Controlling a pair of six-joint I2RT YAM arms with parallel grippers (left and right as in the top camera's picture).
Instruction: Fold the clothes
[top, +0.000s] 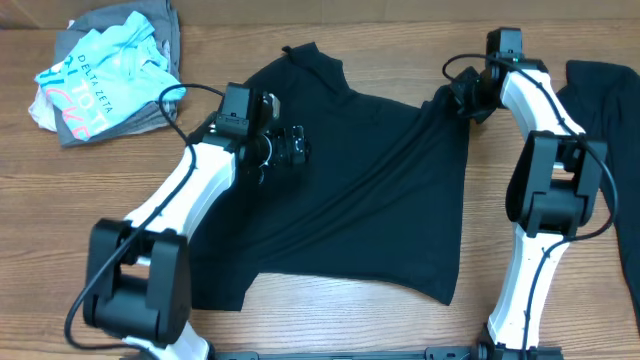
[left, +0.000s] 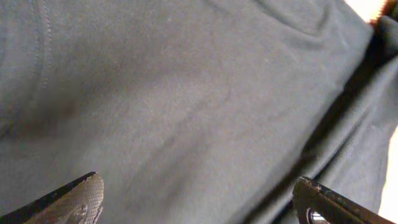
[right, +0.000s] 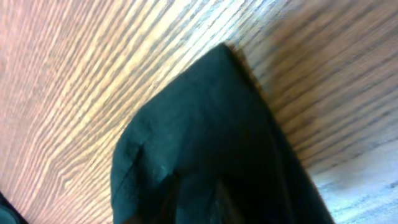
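Black T-shirt (left: 186, 93) fills nearly the whole view, softly wrinkled. Stitched seam (left: 43, 43) runs along far left. Deep fold (left: 348, 106) at right. Left gripper (left: 202, 205) over the cloth, fingers (left: 78, 200) spread wide, nothing between them. Pale table (left: 367, 6) shows at far right corner.

Wood-grain counter (top: 330, 330), sound. Black T-shirt (top: 380, 200) lies spread at centre. Crumpled garment pile (top: 105, 85) at far-left corner; dark garment (top: 620, 110) at right edge.

One camera above, one on each of my wrists.
The overhead one looks straight down on part of the table (top: 330, 330). My left wrist camera looks past my fingers (left: 74, 202), very near the black T-shirt (left: 186, 93). The right wrist one is equally near, at a shirt edge on the wood. All three share this shirt.
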